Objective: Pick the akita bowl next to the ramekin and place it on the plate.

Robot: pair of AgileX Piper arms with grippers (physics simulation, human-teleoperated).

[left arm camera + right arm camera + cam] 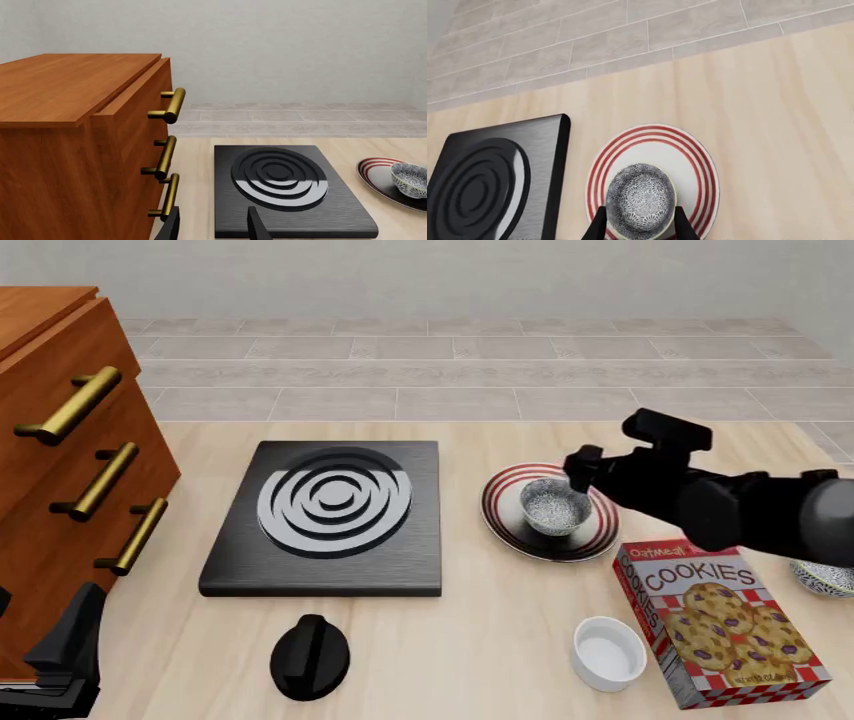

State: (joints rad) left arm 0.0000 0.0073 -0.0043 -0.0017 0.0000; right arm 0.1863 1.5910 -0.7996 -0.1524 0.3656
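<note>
The akita bowl [554, 505] sits upright on the red-ringed plate [507, 525], right of the black slab. In the right wrist view the bowl [640, 197] rests a little off the middle of the plate [694, 165]. My right gripper [640, 227] is open, its two fingers straddling the bowl from just above; in the front view the right gripper [583, 470] hovers over the plate's far side. The white ramekin [609, 652] stands near the front edge. My left gripper [213, 227] is open and holds nothing, low by the cabinet. Plate [375, 171] and bowl [409, 180] also show in the left wrist view.
A black slab with white rings [327, 515] lies left of the plate. The wooden drawer cabinet [67, 470] fills the left side. A cookies box [727, 625] lies beside the ramekin, with a twin bowl [827, 580] behind it. A black knob [310, 655] sits at the front.
</note>
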